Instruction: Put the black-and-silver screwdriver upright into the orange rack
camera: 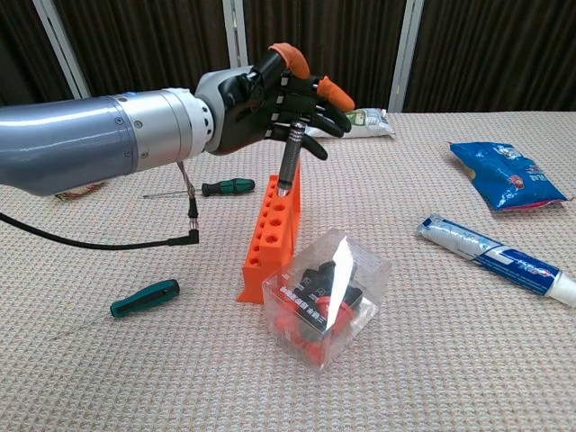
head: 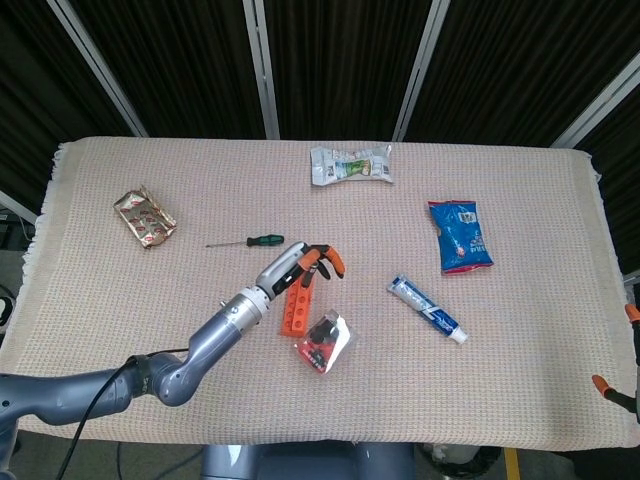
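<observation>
No legible text is found anywhere. Print is seen on the blue snack bag (camera: 508, 174), on the white-and-blue tube (camera: 496, 258), on the pale packet (head: 350, 165) beyond the fingers (camera: 310, 103), and on the crumpled gold wrapper (head: 145, 218), but none of it can be read at this size.

Black-and-silver screwdriver (camera: 287, 160) upright in far end hole of orange rack (camera: 270, 236); rack lying lengthwise on tablecloth
</observation>
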### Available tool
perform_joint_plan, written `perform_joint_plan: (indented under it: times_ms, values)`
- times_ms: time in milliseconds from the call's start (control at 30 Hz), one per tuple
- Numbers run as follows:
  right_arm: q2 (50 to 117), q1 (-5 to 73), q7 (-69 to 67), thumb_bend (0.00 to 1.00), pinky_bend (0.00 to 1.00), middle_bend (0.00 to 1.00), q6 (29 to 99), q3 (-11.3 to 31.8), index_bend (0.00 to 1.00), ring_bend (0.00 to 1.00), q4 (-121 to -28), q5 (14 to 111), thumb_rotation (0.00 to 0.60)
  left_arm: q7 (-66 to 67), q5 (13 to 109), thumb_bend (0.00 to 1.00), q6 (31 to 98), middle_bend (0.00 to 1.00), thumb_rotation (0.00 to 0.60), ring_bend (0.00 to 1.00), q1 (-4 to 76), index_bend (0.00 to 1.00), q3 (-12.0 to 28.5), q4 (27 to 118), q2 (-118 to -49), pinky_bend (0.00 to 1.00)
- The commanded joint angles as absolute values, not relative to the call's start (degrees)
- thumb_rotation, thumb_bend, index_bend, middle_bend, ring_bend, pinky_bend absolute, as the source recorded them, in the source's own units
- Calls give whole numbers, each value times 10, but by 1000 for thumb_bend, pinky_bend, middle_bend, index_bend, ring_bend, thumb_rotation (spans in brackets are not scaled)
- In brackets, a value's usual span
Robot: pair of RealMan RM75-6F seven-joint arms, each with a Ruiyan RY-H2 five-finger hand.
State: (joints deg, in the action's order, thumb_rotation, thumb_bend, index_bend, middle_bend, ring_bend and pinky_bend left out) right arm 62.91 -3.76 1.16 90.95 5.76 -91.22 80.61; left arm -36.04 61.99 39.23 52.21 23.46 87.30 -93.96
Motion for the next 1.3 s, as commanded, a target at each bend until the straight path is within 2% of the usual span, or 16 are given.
perform_joint_plan:
  times_ms: [33, 500, 1067, 1200, 1300]
  values:
    - [629, -38, 11, 0, 146, 106, 910, 58, 55, 0, -912, 806, 600, -377, 634, 797, 392, 465, 1, 270, 511, 490, 232, 876, -933, 405]
    - [630, -35, 15, 0, 146, 109, 908, 59, 54, 0, -914, 808, 600, -436, 696, 797, 398, 472, 2, 270, 480, 502, 216, 895, -905, 411]
    - [631, -37, 13, 0, 146, 114, 908, 58, 54, 0, -912, 809, 600, -444, 713, 796, 403, 468, 1, 267, 478, 512, 200, 895, -902, 411]
    - [630, -37, 12, 0, 146, 116, 907, 58, 55, 0, -913, 808, 600, -438, 720, 793, 426, 441, 1, 231, 474, 503, 203, 895, -904, 402]
    - [630, -37, 12, 0, 146, 118, 907, 58, 54, 0, -913, 809, 600, -436, 727, 762, 439, 384, 0, 170, 471, 451, 202, 899, -905, 383]
